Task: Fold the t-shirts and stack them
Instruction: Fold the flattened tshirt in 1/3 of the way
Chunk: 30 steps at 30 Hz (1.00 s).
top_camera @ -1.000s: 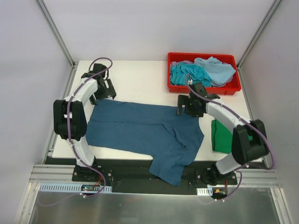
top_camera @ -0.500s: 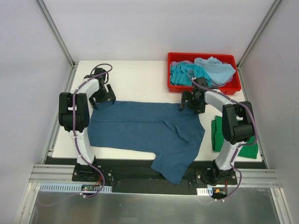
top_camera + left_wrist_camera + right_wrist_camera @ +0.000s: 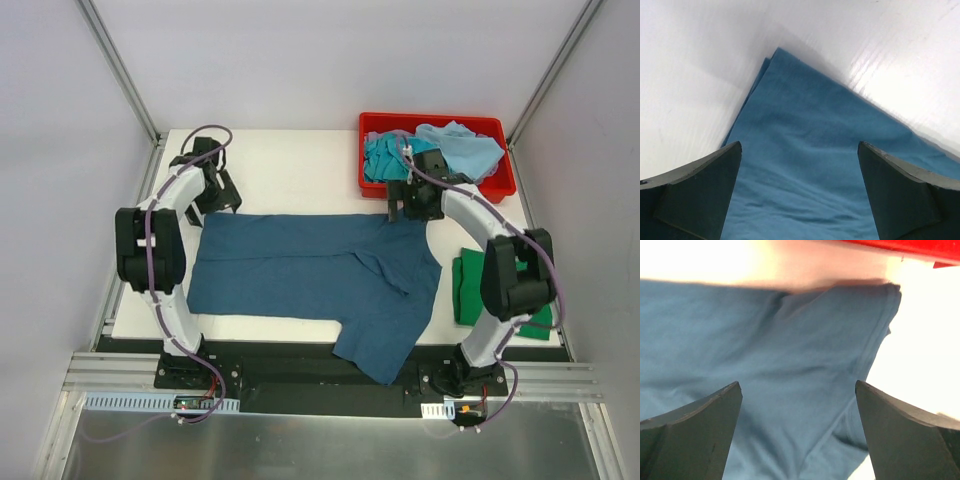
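Note:
A dark teal-blue t-shirt [image 3: 310,268] lies spread across the white table [image 3: 300,170], one part hanging over the near edge. My left gripper [image 3: 213,205] is open just above the shirt's far left corner [image 3: 785,75]. My right gripper [image 3: 405,213] is open just above the shirt's far right corner [image 3: 880,305]; the shirt's hem runs between its jaws. Neither gripper holds cloth. A folded bright green t-shirt [image 3: 478,290] lies at the right edge. Turquoise [image 3: 395,155] and pale blue [image 3: 462,148] t-shirts are heaped in the red bin.
The red plastic bin [image 3: 505,185] stands at the back right, close behind my right gripper; its rim shows in the right wrist view [image 3: 900,247]. Metal frame posts stand at the table's back corners.
My right gripper moved towards the back of the table and the dark shirt went with it, its far edge now straighter. Both grippers now hover open over its far corners.

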Motion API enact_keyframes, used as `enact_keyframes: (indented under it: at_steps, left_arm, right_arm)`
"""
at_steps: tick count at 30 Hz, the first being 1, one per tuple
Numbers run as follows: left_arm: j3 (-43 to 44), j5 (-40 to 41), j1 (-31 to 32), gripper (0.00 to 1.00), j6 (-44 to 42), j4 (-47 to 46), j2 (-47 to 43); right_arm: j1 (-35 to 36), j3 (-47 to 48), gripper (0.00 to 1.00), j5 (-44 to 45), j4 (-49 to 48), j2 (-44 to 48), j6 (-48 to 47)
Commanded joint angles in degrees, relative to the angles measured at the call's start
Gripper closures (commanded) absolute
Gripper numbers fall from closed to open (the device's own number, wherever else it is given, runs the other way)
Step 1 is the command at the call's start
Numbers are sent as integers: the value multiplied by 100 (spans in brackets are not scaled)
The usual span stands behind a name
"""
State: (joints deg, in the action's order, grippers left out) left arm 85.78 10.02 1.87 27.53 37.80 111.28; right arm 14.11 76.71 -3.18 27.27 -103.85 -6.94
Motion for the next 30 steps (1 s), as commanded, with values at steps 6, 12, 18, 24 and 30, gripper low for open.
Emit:
enact_keyframes:
  at_steps: [6, 12, 18, 24, 30]
  left_arm:
    - [-1422, -184, 33, 1, 824, 175, -1899]
    - [-2012, 53, 279, 1, 1026, 131, -2102]
    - [-2293, 105, 543, 1, 886, -10, -1874]
    - [-2425, 342, 543, 1, 860, -36, -1795]
    - [-2417, 509, 543, 1, 789, -62, -1716]
  right_arm:
    - [2261, -1069, 8, 522, 974, 2009, -117]
    - [2887, -1246, 24, 571, 780, 1554, 622]
    - [2843, -1009, 37, 853, 560, 885, 852]
    - [2536, -824, 48, 1020, 446, 314, 940]
    - [2369, -763, 54, 1460, 332, 67, 852]
